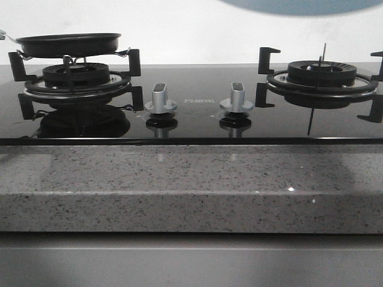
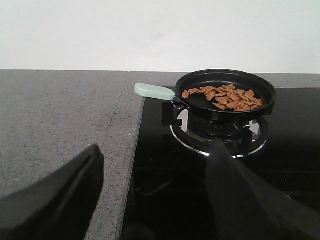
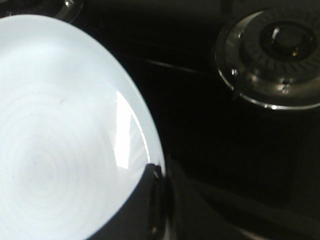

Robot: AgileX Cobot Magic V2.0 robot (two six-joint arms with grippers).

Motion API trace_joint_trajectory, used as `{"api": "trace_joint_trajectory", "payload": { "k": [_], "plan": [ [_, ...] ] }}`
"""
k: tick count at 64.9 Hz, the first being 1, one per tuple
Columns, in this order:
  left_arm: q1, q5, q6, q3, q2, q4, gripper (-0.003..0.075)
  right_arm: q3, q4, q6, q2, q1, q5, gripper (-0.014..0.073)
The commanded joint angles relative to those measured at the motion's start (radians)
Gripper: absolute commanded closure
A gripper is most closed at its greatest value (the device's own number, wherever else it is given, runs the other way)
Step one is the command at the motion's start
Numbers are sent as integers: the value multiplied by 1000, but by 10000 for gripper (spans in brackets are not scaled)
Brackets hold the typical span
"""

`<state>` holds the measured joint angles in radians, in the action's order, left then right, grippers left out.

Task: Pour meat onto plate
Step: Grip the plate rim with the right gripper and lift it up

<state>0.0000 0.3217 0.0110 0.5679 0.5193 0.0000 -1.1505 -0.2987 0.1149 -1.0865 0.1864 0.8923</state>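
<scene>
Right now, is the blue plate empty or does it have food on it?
Empty. The plate shows only bare pale rings, held at its rim by the right claw. The meat sits in the frying pan.

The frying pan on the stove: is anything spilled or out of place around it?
Nothing stands out. The frying pan sits level on the left burner, and the meat lies all inside it; no pieces show on the stove glass or counter.

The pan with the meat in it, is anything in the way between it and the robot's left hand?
Nothing visible blocks it. The open left gripper looks across bare grey stone counter and black glass hob to the black round frying pan, which holds the orange-brown meat pieces, its pale-green handle pointing out sideways.
</scene>
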Motion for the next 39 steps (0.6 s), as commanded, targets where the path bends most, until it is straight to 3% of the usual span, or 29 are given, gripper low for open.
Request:
{"api": "trace_joint_trajectory", "payload": {
  "k": [1, 39],
  "plan": [
    [0, -85, 11, 37, 11, -7, 283, 16, -56, 10, 18, -3, -76, 654],
    [0, -77, 11, 37, 11, -7, 283, 36, -183, 32, -352, 15, -218, 654]
  ]
}}
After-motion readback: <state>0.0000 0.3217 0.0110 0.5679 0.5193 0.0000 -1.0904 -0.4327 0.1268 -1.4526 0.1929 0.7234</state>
